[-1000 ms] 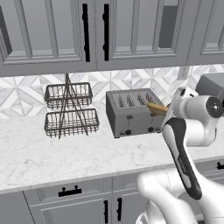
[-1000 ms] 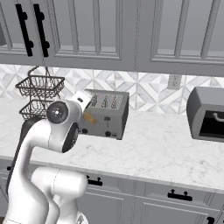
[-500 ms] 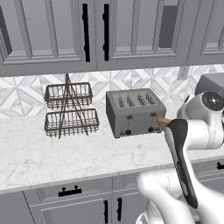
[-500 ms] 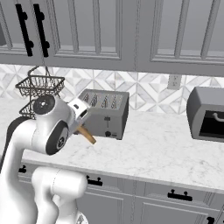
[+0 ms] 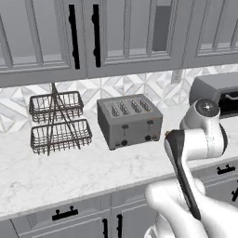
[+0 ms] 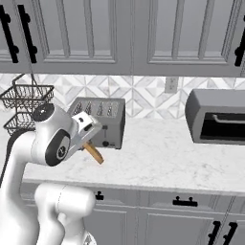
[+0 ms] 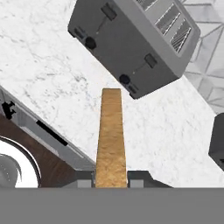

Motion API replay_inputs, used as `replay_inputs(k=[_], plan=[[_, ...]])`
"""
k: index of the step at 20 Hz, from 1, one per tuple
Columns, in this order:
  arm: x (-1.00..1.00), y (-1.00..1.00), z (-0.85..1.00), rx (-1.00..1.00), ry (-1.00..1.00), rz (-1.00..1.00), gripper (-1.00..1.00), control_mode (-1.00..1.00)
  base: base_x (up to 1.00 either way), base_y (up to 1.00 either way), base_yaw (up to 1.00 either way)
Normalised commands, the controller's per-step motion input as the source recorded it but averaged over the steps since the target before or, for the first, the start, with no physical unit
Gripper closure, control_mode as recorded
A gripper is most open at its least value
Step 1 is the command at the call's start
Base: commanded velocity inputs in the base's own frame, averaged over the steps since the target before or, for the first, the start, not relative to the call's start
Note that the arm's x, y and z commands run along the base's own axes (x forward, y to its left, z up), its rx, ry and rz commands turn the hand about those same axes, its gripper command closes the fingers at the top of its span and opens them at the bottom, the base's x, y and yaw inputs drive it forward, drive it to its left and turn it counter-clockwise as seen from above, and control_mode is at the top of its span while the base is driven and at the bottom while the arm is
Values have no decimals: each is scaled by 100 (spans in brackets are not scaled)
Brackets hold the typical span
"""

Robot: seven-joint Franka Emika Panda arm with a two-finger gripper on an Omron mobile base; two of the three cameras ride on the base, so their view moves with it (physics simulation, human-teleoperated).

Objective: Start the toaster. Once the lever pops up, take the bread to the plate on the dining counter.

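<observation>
Bread (image 7: 111,133) was out of toaster (image 5: 129,120), clamped in claw (image 7: 111,178) over tabletop (image 6: 162,158); trip to plate w/ drop-off remained.

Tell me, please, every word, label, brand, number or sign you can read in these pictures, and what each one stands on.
None: no readable text anywhere.
The toaster front carries only plain black levers and knobs.
The bread in the gripper is unmarked.
The darker appliance and cabinet doors bear no lettering.
</observation>
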Motion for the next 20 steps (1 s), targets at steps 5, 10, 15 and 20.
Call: replay_inputs(k=[5, 10, 15, 20], plan=[[0, 0, 0, 0, 0, 0, 100, 100, -9, -29, -73], [0, 0, 0, 0, 0, 0, 100, 100, 0, -16, -80], [0, 0, 0, 0, 0, 0, 100, 100, 5, -7, -83], [0, 0, 0, 0, 0, 0, 100, 100, 30, -5, -84]])
